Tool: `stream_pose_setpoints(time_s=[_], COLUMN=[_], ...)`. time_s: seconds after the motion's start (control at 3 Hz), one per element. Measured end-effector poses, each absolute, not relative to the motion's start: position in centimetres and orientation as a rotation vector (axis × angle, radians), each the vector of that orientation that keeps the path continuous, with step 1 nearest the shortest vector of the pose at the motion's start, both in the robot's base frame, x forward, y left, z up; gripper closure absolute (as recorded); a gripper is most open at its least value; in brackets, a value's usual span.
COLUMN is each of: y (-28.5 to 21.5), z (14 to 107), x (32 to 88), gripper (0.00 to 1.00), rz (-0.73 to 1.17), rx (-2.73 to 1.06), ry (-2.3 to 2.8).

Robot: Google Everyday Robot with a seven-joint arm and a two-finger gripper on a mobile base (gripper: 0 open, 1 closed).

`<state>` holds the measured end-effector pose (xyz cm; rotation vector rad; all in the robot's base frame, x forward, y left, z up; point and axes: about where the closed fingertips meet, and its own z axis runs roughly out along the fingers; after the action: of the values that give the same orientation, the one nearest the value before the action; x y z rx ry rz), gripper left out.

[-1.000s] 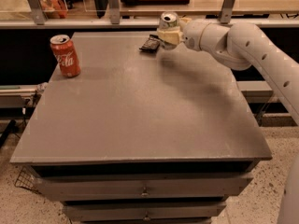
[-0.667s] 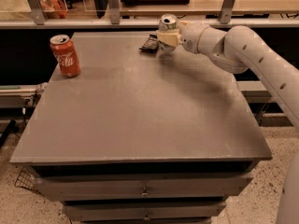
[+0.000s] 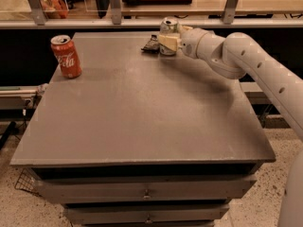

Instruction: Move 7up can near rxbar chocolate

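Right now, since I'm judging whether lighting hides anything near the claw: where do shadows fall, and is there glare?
Camera view: warm, dim light; the arm casts a soft shadow on the table right of centre; no harsh glare, just a highlight atop the 7up can, which the claw is releasing at the far edge beside the dark rxbar chocolate.

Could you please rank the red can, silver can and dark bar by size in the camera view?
Red Coca-Cola can: largest, though nearer, so unsure.
Silver 7up can, by the gripper at the far edge of the table.
Dark flat rxbar chocolate: smallest.
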<state>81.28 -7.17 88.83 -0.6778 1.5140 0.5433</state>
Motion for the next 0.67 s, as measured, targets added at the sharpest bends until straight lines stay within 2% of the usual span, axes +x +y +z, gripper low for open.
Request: stream_pose_setpoints(time_s=[0.33,0.67], y=[-6.7,-7.5], z=[88.6,89.7], x=[81.6,80.5], gripper=[0.0,0.0], rz=[0.555,0.557], rx=[-0.683,-0.705], ry=[1.535,1.509])
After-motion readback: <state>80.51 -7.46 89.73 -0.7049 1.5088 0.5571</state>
